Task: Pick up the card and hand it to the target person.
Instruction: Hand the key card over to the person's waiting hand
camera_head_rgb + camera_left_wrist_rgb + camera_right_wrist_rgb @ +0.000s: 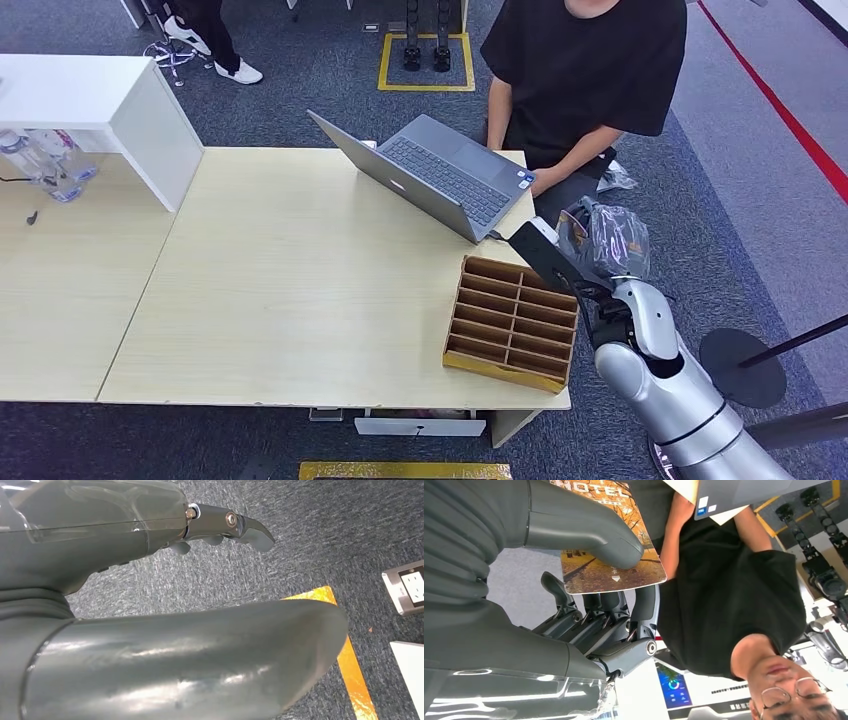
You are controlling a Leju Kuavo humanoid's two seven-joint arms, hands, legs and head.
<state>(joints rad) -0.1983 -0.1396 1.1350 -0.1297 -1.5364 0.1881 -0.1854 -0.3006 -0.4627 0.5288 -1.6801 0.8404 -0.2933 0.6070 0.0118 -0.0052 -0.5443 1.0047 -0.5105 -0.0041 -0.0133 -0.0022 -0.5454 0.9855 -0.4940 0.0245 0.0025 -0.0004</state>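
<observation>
My right hand (600, 300) is raised beside the table's right edge and pinches the card (545, 255), which points up toward the person in the black T-shirt (590, 70). In the right wrist view the card (611, 560) shows an autumn picture with hotel lettering, pressed between my thumb (589, 530) and my fingers (624, 615). The person (724, 580) sits close beyond the card. My left hand (220, 525) hangs over the grey carpet with nothing in it, its fingers loosely extended.
A cardboard slotted organiser (513, 322) sits at the table's right front corner, just left of my right arm. An open grey laptop (430, 170) stands in front of the person. A white box (100, 100) is at the table's far left. A floor socket (406, 587) lies on the carpet.
</observation>
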